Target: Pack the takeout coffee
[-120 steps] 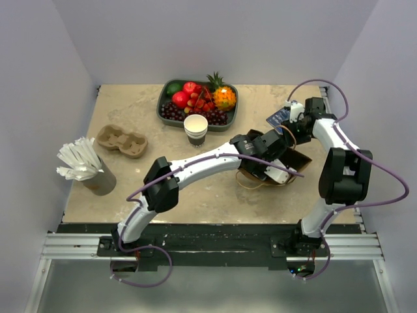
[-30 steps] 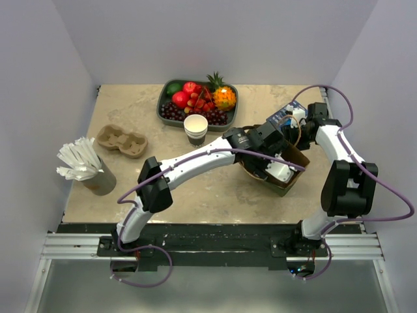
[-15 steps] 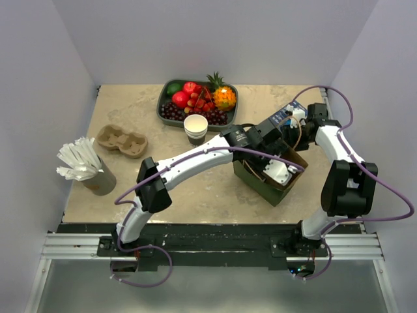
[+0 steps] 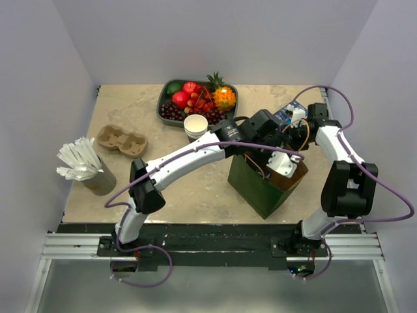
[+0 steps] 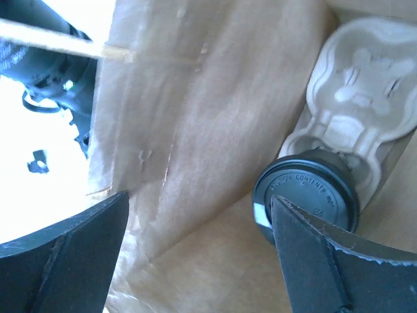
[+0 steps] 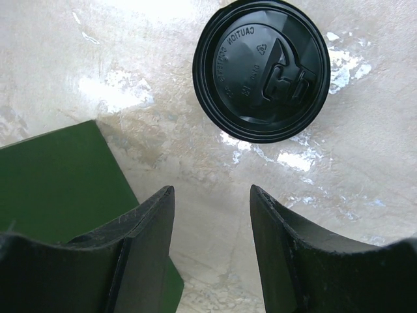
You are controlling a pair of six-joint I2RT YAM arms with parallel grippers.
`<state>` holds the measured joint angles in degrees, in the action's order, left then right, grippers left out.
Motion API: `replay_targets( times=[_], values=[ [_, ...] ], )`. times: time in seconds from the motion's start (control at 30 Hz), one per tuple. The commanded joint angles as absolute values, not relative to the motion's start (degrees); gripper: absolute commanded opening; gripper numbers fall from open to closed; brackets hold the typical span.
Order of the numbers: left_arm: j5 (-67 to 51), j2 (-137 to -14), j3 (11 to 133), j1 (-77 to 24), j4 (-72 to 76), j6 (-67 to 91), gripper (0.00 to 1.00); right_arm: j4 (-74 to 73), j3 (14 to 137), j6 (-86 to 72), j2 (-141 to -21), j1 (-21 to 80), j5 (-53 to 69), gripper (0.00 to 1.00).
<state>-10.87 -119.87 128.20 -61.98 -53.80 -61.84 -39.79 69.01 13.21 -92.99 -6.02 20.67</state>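
Left pincer [image 5: 199, 201] is down inside the green paper bag [image 4: 255, 186] on the right of the worktop [image 4: 130, 104], fingers spread wide and gripping nothing. The takeout coffee [image 5: 305, 194] sits at the bottom of the bag, apparently in one pocket of a pulp cup carrier [image 5: 365, 85], just beside the right-hand finger. The drink looks packed, so the job now is likely getting out cleanly. Best to rise straight up, keep the fingers wide and clear of the black lid, and avoid brushing the brown inner wall, since a snag could tip the cup or drag the bag. Right pincer [image 6: 212, 193] hovers on the far right side of the bag, part open and empty. It could steady the bag if it shifts. Only the left wrist view sees into the bag, showing cup and carrier together. The right wrist view alone shows a loose lid [image 6: 262, 68] flat on the worktop, near the bag's corner. Only the overhead view shows the bag standing upright, plus the stack of cups [image 4: 195, 127] and the fruit tray [image 4: 161, 109] further back
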Motion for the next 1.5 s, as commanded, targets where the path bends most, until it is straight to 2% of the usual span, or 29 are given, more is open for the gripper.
replay_targets(
  times=[0.0, 0.37, 0.47, 0.63, 0.73, 0.9, 0.97, 1.07, 1.2, 1.33, 1.47],
  values=[
    [-14.6, -115.6, 129.7, -60.6, -48.8, -52.2, 0.93, -39.1, 70.2, 12.0, -88.9, -5.8, 22.6, 0.54],
    [-23.8, -100.6, 116.2, -56.6, -26.7, -31.5, 0.93, -46.3, 84.6, 13.6, -83.0, -5.8, 24.0, 0.57],
    [-22.1, -97.9, 115.5, -56.0, -24.4, -30.2, 0.93, -47.5, 88.7, 13.8, -82.4, -5.8, 23.9, 0.59],
    [-9.6, -92.8, 112.6, -53.3, -20.0, -28.1, 0.94, -48.8, 94.7, 13.4, -81.7, -5.9, 25.0, 0.6],
    [-3.0, -91.2, 112.4, -48.6, -22.1, -24.0, 0.94, -49.1, 97.6, 13.3, -81.2, -5.8, 25.3, 0.6],
    [-0.3, -87.9, 107.9, -34.3, -30.5, -16.2, 0.9, -46.9, 100.9, 13.1, -78.4, -5.8, 29.3, 0.6],
    [0.1, -83.9, 104.5, -30.2, -31.9, -18.4, 0.89, -46.2, 100.8, 12.5, -77.3, -5.8, 31.1, 0.61],
    [6.6, -78.7, 99.7, -26.6, -33.9, -22.4, 0.85, -48.1, 103.8, 12.1, -77.3, -5.1, 35.1, 0.56],
    [8.1, -72.9, 98.4, -17.5, -37.1, -21.0, 0.78, -47.4, 108.7, 14.1, -77.2, 2.2, 32.0, 0.57],
    [8.7, -69.6, 97.8, -7.2, -41.6, -21.5, 0.74, -47.3, 118.0, 10.1, -82.0, 10.5, 31.0, 0.57],
    [6.1, -66.1, 96.4, -0.8, -48.4, -25.8, 0.64, -46.3, 120.7, 6.1, -84.9, 16.1, 31.0, 0.56]
  ],
)
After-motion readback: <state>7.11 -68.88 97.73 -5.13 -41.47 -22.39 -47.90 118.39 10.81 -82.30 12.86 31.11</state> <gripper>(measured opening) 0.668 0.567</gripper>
